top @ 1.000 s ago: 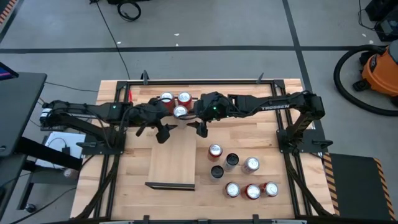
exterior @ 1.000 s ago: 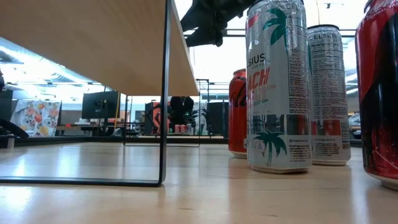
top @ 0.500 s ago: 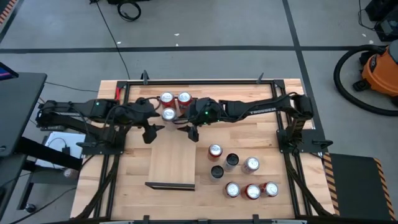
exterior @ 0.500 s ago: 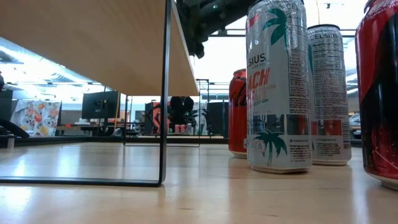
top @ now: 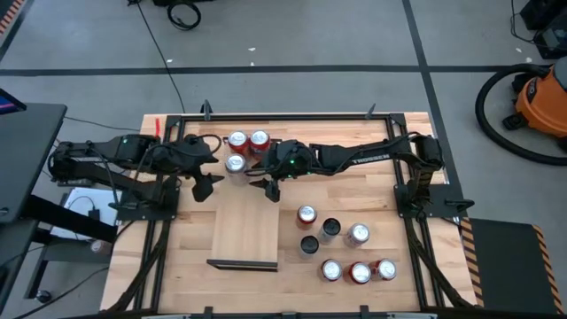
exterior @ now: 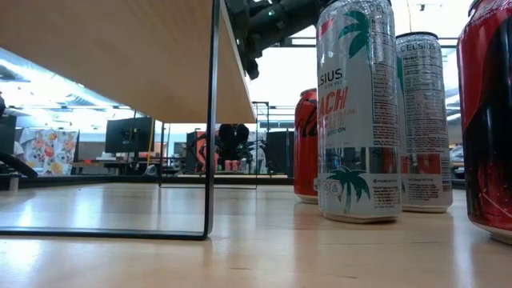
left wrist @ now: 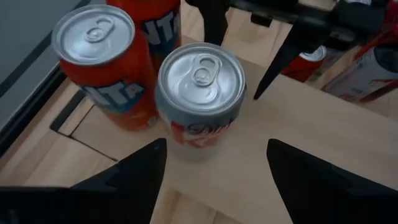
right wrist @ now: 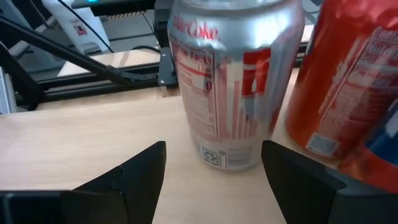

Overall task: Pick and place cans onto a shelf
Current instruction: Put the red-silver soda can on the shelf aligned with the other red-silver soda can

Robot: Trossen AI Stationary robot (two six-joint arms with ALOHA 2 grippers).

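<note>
Light wooden table (top: 364, 123) with black frame, seen from above. Light wooden shelf (top: 247, 232) stands on table near middle, long side running front to back, dark rail at near short end. Three cans (top: 237, 163) stand upright on shelf's far end: two red, one silver, clustered close. Seven more cans (top: 330, 229) stand upright on tabletop right of shelf, in two loose groups, red, silver and black.
</note>
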